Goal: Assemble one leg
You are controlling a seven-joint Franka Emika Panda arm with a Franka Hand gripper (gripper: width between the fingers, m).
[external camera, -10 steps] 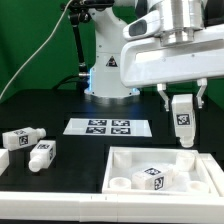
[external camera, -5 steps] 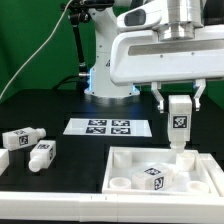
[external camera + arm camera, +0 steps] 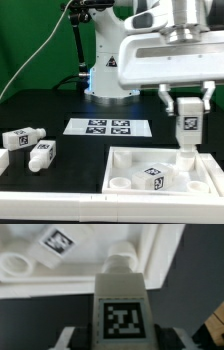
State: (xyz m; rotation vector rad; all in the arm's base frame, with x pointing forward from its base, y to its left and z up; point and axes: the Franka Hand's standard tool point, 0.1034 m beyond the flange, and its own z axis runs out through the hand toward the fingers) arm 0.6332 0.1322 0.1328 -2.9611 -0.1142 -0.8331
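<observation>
My gripper (image 3: pixel 186 104) is shut on a white leg (image 3: pixel 186 124) with a black-and-white tag and holds it upright over the far right corner of the large white square tray-like piece (image 3: pixel 125 157). In the wrist view the held leg (image 3: pixel 120 303) fills the middle, its narrow tip over a round socket at the tray's rim (image 3: pixel 150 258). Another tagged leg (image 3: pixel 151 177) lies inside the tray. Two more legs (image 3: pixel 20 137) (image 3: pixel 41 154) lie on the black table at the exterior view's left.
The marker board (image 3: pixel 105 127) lies flat on the table behind the tray. The robot's base (image 3: pixel 105 75) stands at the back. A white ledge (image 3: pixel 40 190) runs along the front edge.
The gripper with the leg has shifted back toward the exterior view's right, over the tray's far right corner, after a brief move left and up.
</observation>
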